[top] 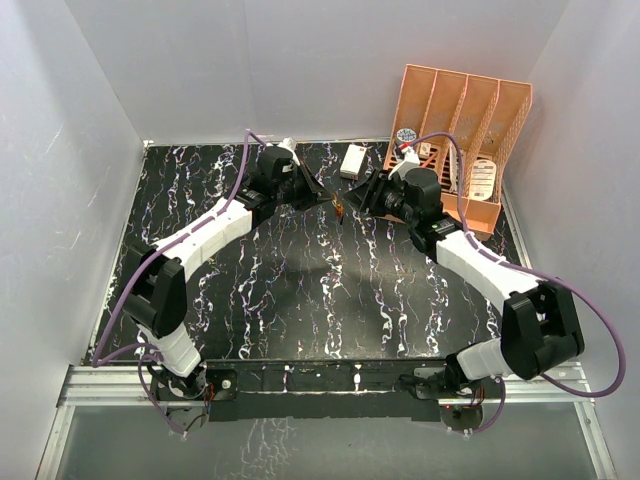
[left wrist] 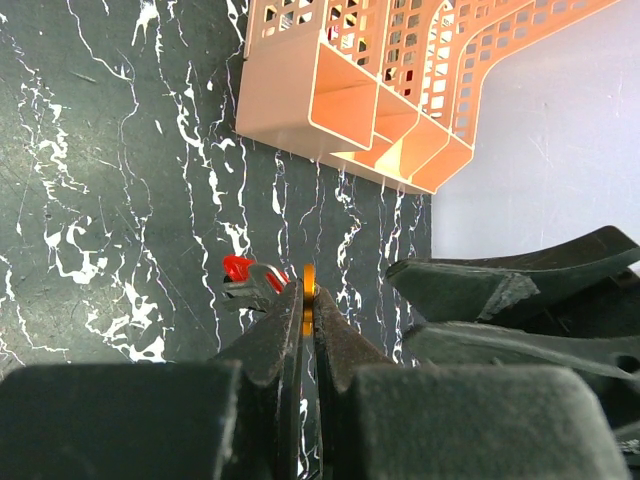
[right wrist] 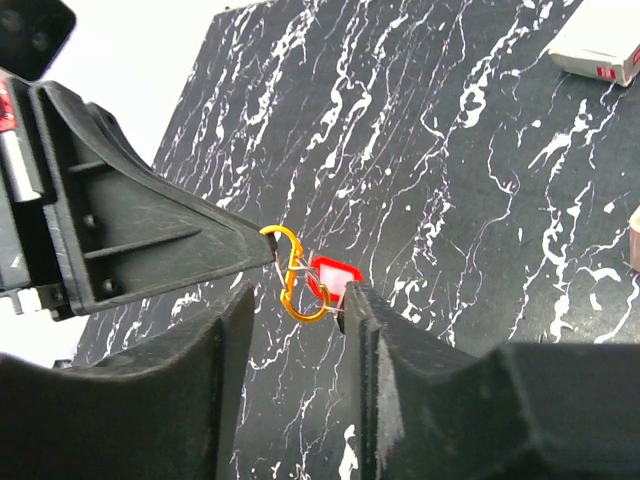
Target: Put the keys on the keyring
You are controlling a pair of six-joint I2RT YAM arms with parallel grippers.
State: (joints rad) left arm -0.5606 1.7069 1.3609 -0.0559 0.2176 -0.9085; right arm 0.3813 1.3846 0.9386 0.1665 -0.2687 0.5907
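1. Pinching the keyring (right wrist: 291, 287) edge-on, your left gripper (left wrist: 307, 300) has its fingers closed on it above the table (top: 300, 290).
2. Your right gripper (right wrist: 300, 300) sits parted, one finger touching the keys (right wrist: 330, 278) beside that ring.

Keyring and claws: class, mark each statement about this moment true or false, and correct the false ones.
1. The left claw is shut on the keyring. True.
2. The red key lies inside the orange file rack. False: it is at the keyring, between the two claws, above the table.
3. The right claw is wide open. True.
4. The white box is held by a claw. False: it rests on the table beside the rack.
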